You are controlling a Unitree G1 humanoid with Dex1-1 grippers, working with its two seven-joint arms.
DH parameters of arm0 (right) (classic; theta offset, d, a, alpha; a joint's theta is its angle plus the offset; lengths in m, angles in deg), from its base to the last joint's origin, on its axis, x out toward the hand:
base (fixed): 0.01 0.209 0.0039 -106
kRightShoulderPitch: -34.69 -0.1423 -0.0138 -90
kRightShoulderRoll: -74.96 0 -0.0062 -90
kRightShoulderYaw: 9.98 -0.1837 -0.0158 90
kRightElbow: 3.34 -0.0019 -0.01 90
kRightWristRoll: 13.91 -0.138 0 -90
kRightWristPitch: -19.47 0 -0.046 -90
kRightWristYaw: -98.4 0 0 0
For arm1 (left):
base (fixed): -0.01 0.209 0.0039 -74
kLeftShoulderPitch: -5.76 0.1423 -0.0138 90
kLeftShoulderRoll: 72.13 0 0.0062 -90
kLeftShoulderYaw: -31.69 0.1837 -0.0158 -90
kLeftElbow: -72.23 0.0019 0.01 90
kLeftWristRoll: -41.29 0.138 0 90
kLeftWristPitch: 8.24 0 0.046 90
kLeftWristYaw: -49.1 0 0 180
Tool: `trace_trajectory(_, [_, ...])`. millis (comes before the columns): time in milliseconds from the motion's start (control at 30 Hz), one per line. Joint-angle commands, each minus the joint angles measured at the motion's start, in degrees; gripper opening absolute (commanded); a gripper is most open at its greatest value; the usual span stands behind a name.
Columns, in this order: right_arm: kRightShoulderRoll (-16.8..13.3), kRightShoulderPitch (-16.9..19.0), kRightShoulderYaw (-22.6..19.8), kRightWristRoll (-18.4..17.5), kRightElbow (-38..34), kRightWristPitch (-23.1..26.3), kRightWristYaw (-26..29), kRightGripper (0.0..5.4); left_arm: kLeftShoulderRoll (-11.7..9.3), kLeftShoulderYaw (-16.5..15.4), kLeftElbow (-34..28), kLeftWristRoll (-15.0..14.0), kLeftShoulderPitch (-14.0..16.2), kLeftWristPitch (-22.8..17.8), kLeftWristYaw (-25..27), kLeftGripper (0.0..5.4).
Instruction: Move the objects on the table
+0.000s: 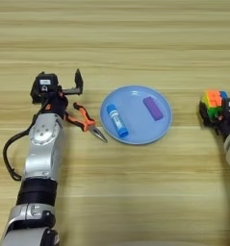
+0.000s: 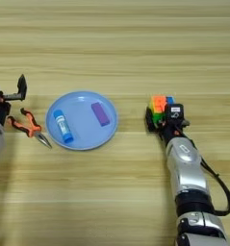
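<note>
A round light-blue plate (image 1: 135,98) lies mid-table with a blue glue stick (image 1: 117,121) on its left part and a purple block (image 1: 153,108) on its right part. Orange-and-black pliers (image 1: 85,122) lie just left of the plate, nose pointing at its near rim. My left gripper (image 1: 77,84) hovers just behind the pliers' handles, open and holding nothing. To the right of the plate, my right gripper (image 2: 160,117) is shut on the multicoloured puzzle cube (image 2: 159,104), with black fingers on either side of it, low over the table (image 2: 114,43).
My left arm (image 1: 42,158) runs up the left side with a black cable looped beside it. My right arm (image 2: 186,173) comes in from the bottom right. Bare planks stretch across the far half and the near middle.
</note>
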Motion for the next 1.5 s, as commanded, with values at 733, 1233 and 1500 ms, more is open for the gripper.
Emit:
trace_trajectory(733, [2.5, 5.2, 7.2, 0.8, -17.8, -0.4, 3.0, 3.33, -0.3, -0.6, 0.2, 0.0, -0.2, -0.2, -0.3, 5.4])
trace_trajectory(1233, [4.9, 11.5, 21.9, 3.9, -31.6, 2.3, 9.1, 3.33, -0.7, -1.6, -0.2, -0.1, -0.5, -0.3, -0.3, 5.4])
trace_trajectory(1500, [7.3, 10.5, 29.2, 4.7, -31.8, 4.8, 11.9, 3.33, -0.8, -2.1, -0.5, -0.2, -0.6, -0.4, -0.4, 5.4])
